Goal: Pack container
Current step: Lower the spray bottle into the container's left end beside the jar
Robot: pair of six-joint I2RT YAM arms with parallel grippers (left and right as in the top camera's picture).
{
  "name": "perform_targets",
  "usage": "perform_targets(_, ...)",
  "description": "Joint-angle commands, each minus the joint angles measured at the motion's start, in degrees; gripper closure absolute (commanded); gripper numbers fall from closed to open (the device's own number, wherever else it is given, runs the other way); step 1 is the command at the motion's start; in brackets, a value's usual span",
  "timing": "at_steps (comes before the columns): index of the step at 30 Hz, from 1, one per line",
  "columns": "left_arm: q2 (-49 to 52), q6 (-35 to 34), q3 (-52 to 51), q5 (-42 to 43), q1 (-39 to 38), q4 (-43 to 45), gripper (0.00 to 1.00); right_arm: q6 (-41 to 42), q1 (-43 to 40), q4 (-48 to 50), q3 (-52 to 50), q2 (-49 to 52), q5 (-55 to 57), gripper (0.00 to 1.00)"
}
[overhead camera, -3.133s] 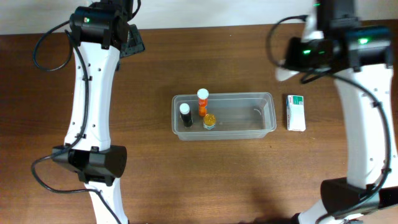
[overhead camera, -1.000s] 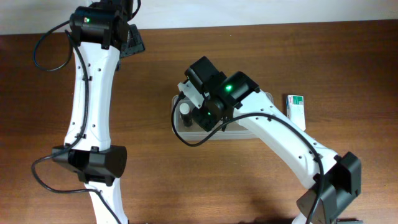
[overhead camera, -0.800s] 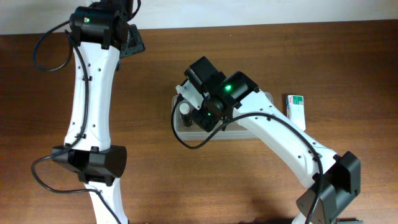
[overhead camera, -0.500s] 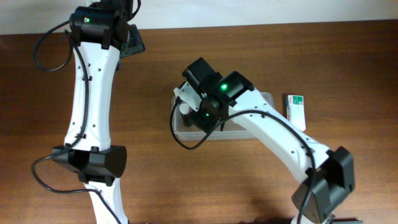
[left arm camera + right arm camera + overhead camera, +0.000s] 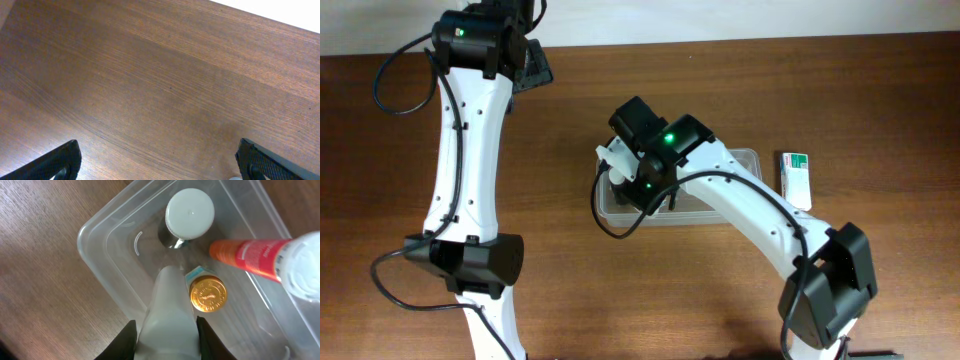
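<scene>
Two dark fingers (image 5: 202,332) of the right gripper (image 5: 166,330) press against the sides of a pale white item (image 5: 167,305), clamping it between them. What the item is cannot be told. In the right wrist view its tip lies over the left end of the container (image 5: 82,232), just beside a small jar with a gold lid (image 5: 207,294). Whether the item touches the container's floor cannot be told.

The container is a shallow tub of clear, colourless plastic with rounded corners and a raised rim, and the brown wood shows through its walls and floor. Three small things are grouped in its left end: the gold-lidded jar, a dark bottle with a round white cap (image 5: 190,212) beside the end wall, and an orange bottle (image 5: 250,255) whose white cap points towards the camera.

From overhead, the container (image 5: 752,175) lies at the middle of the table (image 5: 570,280) with its long sides running left to right. The right arm covers its left half, and the right half shows nothing inside. A white and green box (image 5: 796,180) lies on the wood just right of the container, not touching it.

The left gripper (image 5: 160,162) is at the far left of the table, well apart from the container. Its jaws are spread wide, with only bare wood between them.
</scene>
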Motion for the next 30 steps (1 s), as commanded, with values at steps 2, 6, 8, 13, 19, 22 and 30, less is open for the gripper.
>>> perform_targets(2, -0.4, 0.7, 0.3, -1.0, 0.2, 0.0, 0.01, -0.5, 0.3, 0.1, -0.1, 0.9, -2.5, 0.96)
perform_targets(6, -0.4, 0.7, 0.3, -1.0, 0.2, 0.0, 0.01, -0.5, 0.3, 0.2, -0.1, 1.2, -2.5, 0.96)
perform_targets(8, -0.4, 0.7, 0.3, -1.0, 0.2, 0.0, 0.01, -0.5, 0.3, 0.2, -0.2, 1.3, -2.5, 0.96)
perform_targets(13, -0.4, 0.7, 0.3, -1.0, 0.2, 0.0, 0.01, -0.5, 0.3, 1.3, -0.2, 1.4, -2.5, 0.96)
perform_targets(19, -0.4, 0.7, 0.3, -1.0, 0.2, 0.0, 0.01, -0.5, 0.3, 2.1, -0.2, 1.4, -2.5, 0.96)
perform_targets(22, -0.4, 0.7, 0.3, -1.0, 0.2, 0.0, 0.01, -0.5, 0.3, 2.3, -0.2, 1.6, -2.5, 0.96)
perform_targets(30, -0.4, 0.7, 0.3, -1.0, 0.2, 0.0, 0.01, -0.5, 0.3, 2.6, -0.2, 3.9, -2.5, 0.96)
